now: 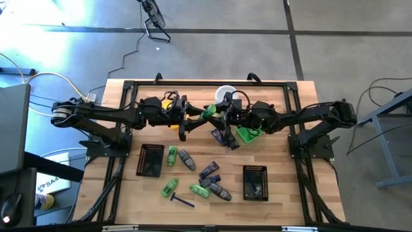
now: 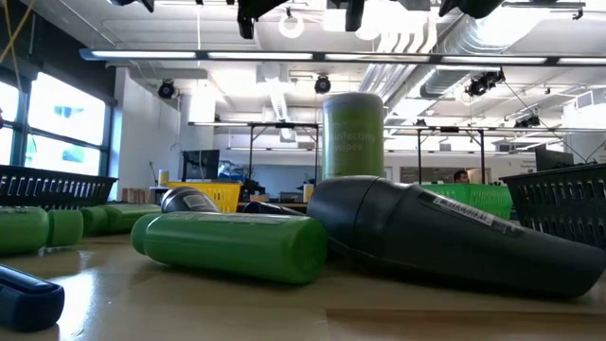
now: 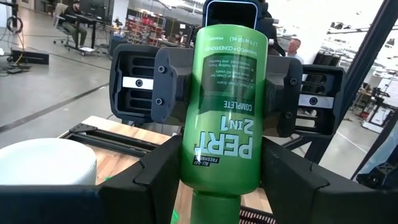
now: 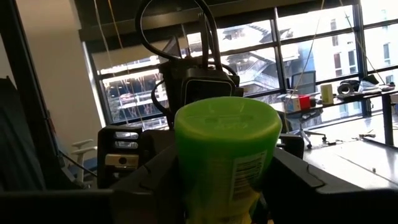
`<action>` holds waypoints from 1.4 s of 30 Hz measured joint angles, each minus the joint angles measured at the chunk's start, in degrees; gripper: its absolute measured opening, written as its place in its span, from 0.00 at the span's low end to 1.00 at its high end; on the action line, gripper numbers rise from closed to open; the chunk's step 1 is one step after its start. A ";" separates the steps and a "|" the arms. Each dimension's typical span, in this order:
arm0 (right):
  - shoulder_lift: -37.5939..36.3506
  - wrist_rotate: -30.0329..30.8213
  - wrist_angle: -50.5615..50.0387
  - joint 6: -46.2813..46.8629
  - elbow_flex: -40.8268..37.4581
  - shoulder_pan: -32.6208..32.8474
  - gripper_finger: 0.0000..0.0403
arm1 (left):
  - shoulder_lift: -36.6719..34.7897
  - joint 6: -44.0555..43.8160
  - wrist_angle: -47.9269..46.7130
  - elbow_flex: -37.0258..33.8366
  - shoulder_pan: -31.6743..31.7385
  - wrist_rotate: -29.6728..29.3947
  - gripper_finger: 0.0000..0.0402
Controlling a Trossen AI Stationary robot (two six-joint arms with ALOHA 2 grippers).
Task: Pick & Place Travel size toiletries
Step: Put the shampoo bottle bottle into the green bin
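Midair, both grippers are meeting over the table's middle: the left gripper (image 1: 193,116) and right gripper (image 1: 222,116) are each clamping opposite ends of one green bottle (image 3: 224,106), held between them. Looks like a handover; next, one side must let go.

A robotics lab in a big industrial hall: exposed ducts (image 2: 445,38) and strip lights (image 2: 284,55) run overhead, a wooden table (image 1: 122,193) stands on polished concrete floor (image 1: 212,38) with loose cables (image 1: 138,45), and more workbenches (image 4: 348,134) sit beside tall windows (image 4: 298,56).
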 joint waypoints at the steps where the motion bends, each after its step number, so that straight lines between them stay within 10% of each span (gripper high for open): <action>1: 0.00 -0.01 0.00 0.00 0.00 0.00 0.44 | 0.00 0.00 0.00 0.00 0.00 0.00 0.47; 42: 0.00 -0.27 -0.45 0.17 -0.03 0.02 0.43 | 0.00 0.01 -1.46 0.00 -0.02 -1.85 0.48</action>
